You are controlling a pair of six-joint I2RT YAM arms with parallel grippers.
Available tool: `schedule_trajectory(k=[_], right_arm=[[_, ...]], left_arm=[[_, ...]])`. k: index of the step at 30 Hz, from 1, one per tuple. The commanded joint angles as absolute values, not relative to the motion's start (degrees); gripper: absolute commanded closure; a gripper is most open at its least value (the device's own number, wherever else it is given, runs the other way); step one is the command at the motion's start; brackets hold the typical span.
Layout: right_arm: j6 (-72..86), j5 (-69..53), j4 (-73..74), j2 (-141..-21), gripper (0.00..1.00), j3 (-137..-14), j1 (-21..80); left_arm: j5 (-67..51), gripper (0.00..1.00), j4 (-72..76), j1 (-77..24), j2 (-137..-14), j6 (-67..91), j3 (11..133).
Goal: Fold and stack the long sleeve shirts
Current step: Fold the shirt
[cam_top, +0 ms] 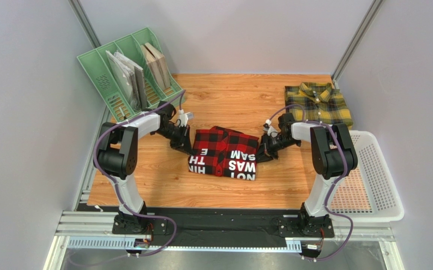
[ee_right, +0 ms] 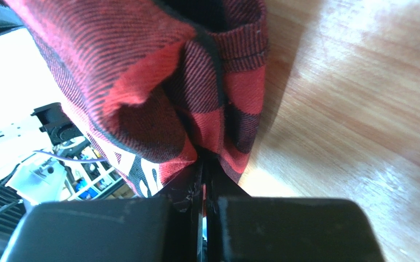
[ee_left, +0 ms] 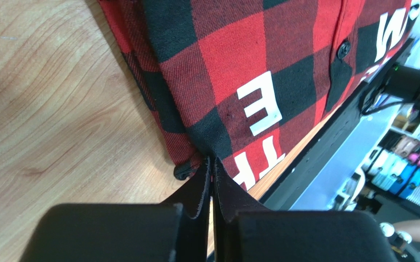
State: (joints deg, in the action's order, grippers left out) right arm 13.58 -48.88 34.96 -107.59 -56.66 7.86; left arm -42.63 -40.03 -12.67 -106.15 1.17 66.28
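The red-and-black check shirt [cam_top: 224, 153] with white block letters lies folded in the middle of the wooden table. My left gripper [cam_top: 186, 147] is shut on its left edge; in the left wrist view the fingertips [ee_left: 213, 164] pinch the hem of the shirt [ee_left: 261, 71]. My right gripper [cam_top: 265, 151] is shut on the shirt's right edge; the right wrist view shows the cloth [ee_right: 184, 93] bunched and lifted at the fingertips [ee_right: 204, 161]. The yellow-and-dark-green check shirt [cam_top: 319, 103] lies folded at the back right corner.
A green file rack [cam_top: 128, 70] with several flat items stands at the back left. A white perforated basket [cam_top: 373, 180] sits at the table's right edge. Grey walls close in the left, back and right sides.
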Motion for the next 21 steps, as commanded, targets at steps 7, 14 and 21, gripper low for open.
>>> schedule_trajectory(k=[7,14,21], right_arm=[[7.30,-45.62,44.02,-107.93,1.00,-62.49,7.91],[3.61,-43.07,47.19,-107.93,1.00,-62.67,7.91],[0.71,-40.79,50.27,-108.63,1.00,-63.89,6.95]], left_arm=[[-40.08,1.00,-39.02,-12.39,-104.24,1.05,65.92],[-38.67,1.00,-38.41,-12.22,-102.83,1.32,65.57],[-38.41,1.00,-37.97,-12.30,-101.78,1.67,65.13]])
